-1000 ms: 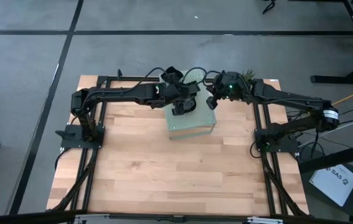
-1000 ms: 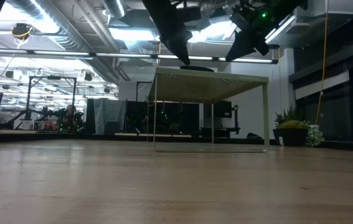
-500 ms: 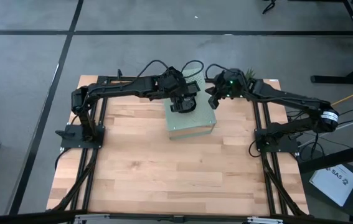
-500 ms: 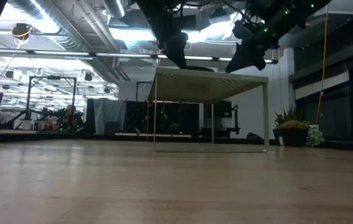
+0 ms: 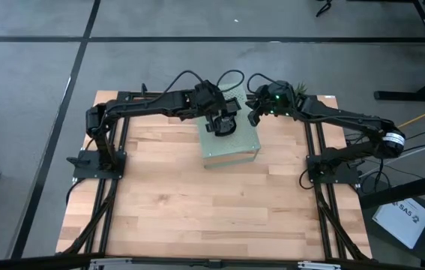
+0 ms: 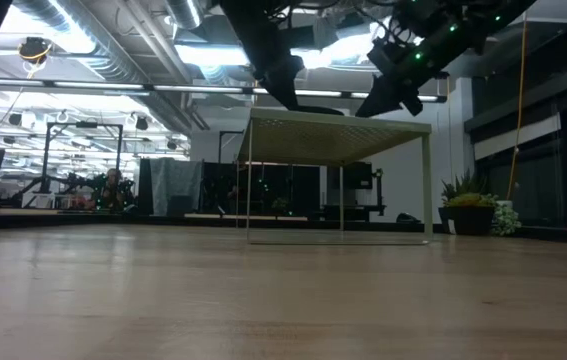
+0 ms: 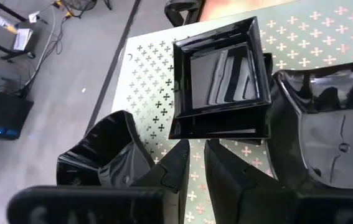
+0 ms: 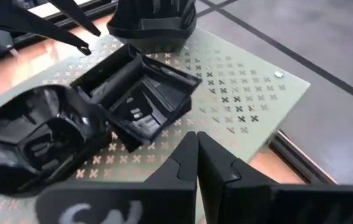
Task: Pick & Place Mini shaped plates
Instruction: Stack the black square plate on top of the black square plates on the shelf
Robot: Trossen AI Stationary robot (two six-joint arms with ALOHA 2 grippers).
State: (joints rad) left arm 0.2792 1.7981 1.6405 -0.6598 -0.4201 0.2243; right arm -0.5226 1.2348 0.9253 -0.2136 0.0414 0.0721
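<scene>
Plates (image 7: pixel 223 74) on green box (image 5: pixel 231 146): square stack plus wavy ones beside. Left tool (image 7: pixel 196 163) above box, narrow gap, holding nothing. Right tool (image 8: pixel 196 151) at box edge, closed, empty. Placement status unclear.

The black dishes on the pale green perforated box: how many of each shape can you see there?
Square plates: 2, stacked one on the other
Wavy-rimmed plates: 2, one on either side of the squares
Total: 4 in view; whether more are nested under them cannot be told.
</scene>
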